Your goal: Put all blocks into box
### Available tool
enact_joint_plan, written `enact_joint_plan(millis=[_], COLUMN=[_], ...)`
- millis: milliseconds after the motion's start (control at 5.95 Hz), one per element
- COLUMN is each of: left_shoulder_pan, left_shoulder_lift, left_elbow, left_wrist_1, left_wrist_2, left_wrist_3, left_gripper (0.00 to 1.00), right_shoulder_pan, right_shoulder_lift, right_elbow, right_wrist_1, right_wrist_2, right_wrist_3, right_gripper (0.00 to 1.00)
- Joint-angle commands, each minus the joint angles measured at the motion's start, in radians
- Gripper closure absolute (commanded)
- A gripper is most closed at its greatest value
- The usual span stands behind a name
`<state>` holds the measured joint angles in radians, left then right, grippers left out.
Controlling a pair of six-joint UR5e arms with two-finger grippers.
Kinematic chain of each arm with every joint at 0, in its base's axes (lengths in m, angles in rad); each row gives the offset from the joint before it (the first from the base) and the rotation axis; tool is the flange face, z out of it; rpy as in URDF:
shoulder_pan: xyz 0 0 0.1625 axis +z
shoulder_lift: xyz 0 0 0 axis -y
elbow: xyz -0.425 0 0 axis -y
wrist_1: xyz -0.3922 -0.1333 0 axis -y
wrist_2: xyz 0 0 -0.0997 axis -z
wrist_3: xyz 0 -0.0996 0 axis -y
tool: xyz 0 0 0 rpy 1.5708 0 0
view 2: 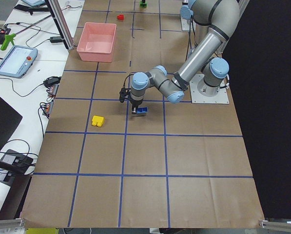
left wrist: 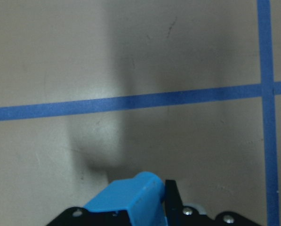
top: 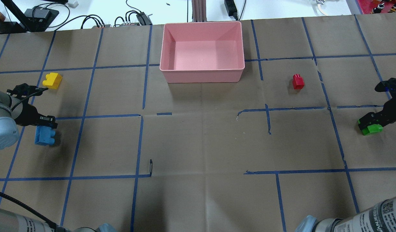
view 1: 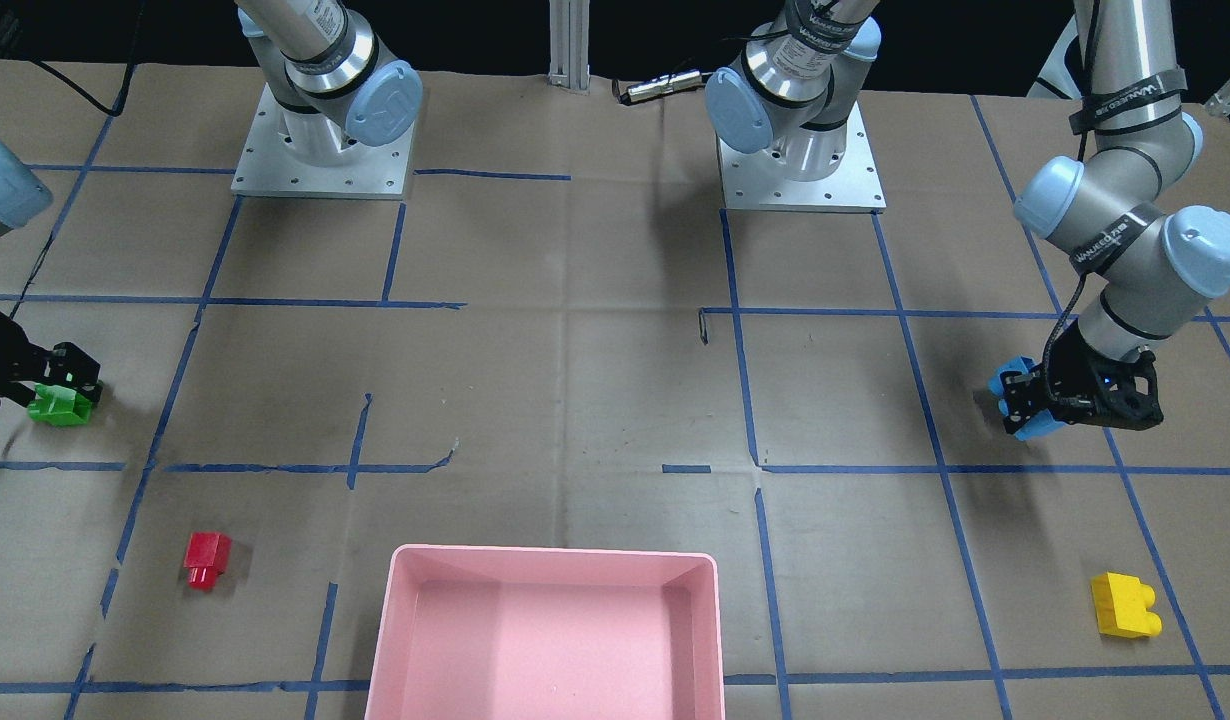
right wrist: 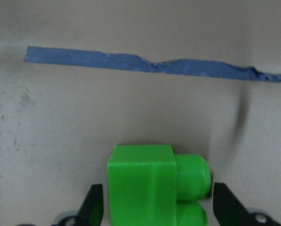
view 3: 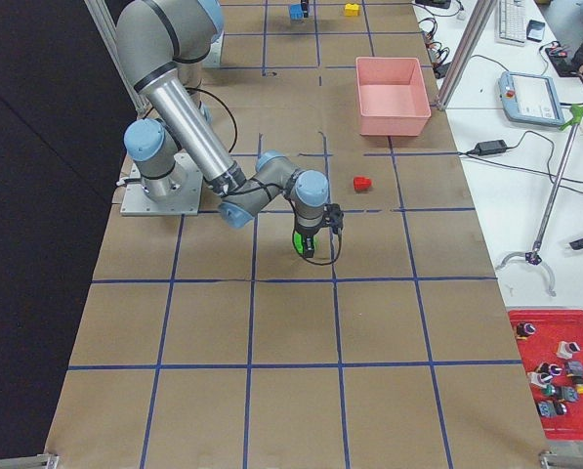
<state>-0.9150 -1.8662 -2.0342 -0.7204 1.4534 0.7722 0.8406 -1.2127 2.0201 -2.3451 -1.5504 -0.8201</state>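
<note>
My left gripper (view 1: 1035, 402) is shut on the light-blue block (view 1: 1038, 430) and holds it just above the table near my left edge; the block fills the bottom of the left wrist view (left wrist: 131, 200). My right gripper (top: 370, 123) is down over the green block (top: 372, 129), which rests on the table. In the right wrist view its fingers (right wrist: 95, 205) stand on either side of the green block (right wrist: 142, 188) with narrow gaps, so it is open. The yellow block (top: 52, 80) and the red block (top: 298, 81) lie loose. The pink box (top: 201, 76) is empty.
The table is brown paper with a blue tape grid (top: 140, 115). The box stands at the far middle edge. The red block lies between the box and my right gripper; the yellow block lies just beyond my left gripper. Both arm bases (view 1: 323, 150) stand on the robot's side.
</note>
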Motion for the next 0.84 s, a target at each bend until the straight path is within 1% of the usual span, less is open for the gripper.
enact_joint_plan(millis=[0,168,336,504,672], left_shoulder_pan=[-0.074,-0.126,-0.180,-0.252,-0.345], left_shoulder_lift=[0.007,-0.017,-0.049,-0.104,-0.176], left_elbow=[0.160,0.365,0.552,0.672,0.753], left_wrist_1=[-0.122,-0.334,-0.532,-0.571,-0.574], left_wrist_2=[-0.014,-0.014,-0.014,-0.013,-0.018], left_wrist_3=[-0.011,-0.031,-0.128,-0.205,-0.390], left_gripper=[0.94,0.94,0.94,0.94,0.94], right_shoulder_pan=[0.000,0.000,0.000,0.009,0.024], right_shoulder_lift=[-0.004,-0.014,-0.019,-0.030,-0.048], right_elbow=[-0.004,-0.006,-0.009,-0.070,-0.136], right_wrist_1=[0.003,0.006,0.010,0.027,0.042], right_wrist_2=[-0.008,-0.013,-0.011,-0.011,-0.001], right_wrist_3=[-0.004,-0.004,0.004,0.009,0.009], right_gripper=[0.53,0.71,0.91,0.91,0.91])
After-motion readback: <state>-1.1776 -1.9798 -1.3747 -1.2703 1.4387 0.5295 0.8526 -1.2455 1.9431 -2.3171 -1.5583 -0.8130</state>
